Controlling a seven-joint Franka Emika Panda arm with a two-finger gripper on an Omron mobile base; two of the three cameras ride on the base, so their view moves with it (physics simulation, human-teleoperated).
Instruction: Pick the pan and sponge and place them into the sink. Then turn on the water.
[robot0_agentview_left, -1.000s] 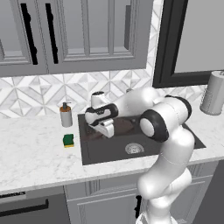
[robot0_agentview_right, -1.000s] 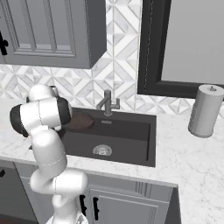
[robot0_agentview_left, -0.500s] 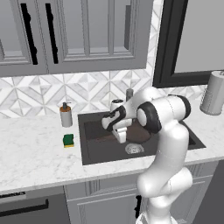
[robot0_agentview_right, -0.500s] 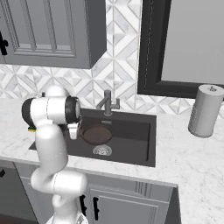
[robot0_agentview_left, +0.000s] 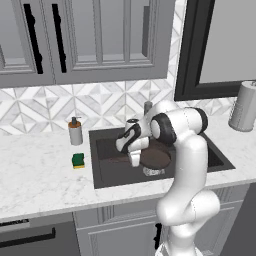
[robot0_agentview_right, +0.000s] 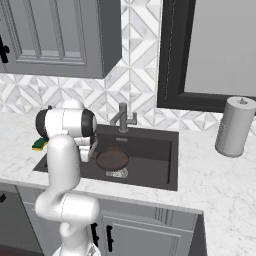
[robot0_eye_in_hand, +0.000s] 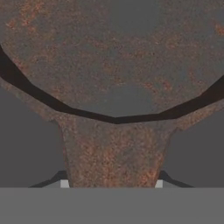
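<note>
- The end effector (robot0_agentview_left: 134, 159) is down inside the sink (robot0_agentview_left: 107, 176), clenched on the handle of the pan (robot0_agentview_left: 156, 158).
- In the hand view the pan's (robot0_eye_in_hand: 113, 57) rusty-brown handle runs up between the two finger tips and widens into the round body, which takes up the upper part of the picture.
- The pan sits level over the middle of the basin, just above the round metal drain (robot0_agentview_right: 119, 173), a part of which shows under its front edge. Whether the pan touches the basin floor cannot be told.
- From the right base view the pan (robot0_agentview_right: 112, 160) lies about over the basin's centre, with the end effector (robot0_agentview_right: 89, 151) at its left side, mostly hidden by the arm.
- The sponge (robot0_agentview_left: 78, 160) lies flat on the tabletop (robot0_agentview_left: 40, 175), just beside the left edge of the sink and apart from the pan. Its green top faces up with the yellow layer beneath.
- The same sponge (robot0_agentview_right: 40, 144) peeks out behind the arm's shoulder in the right base view.
- A grey soap dispenser (robot0_agentview_left: 75, 132) with an orange-brown top stands upright near the back of the tabletop, behind the sponge.
- The grey faucet (robot0_agentview_right: 123, 118) stands at the back edge of the sink (robot0_agentview_right: 165, 165), its spout pointing over the basin.
- A grey paper-towel roll (robot0_agentview_right: 234, 127) stands upright on the tabletop, well to the right of the sink.
</note>
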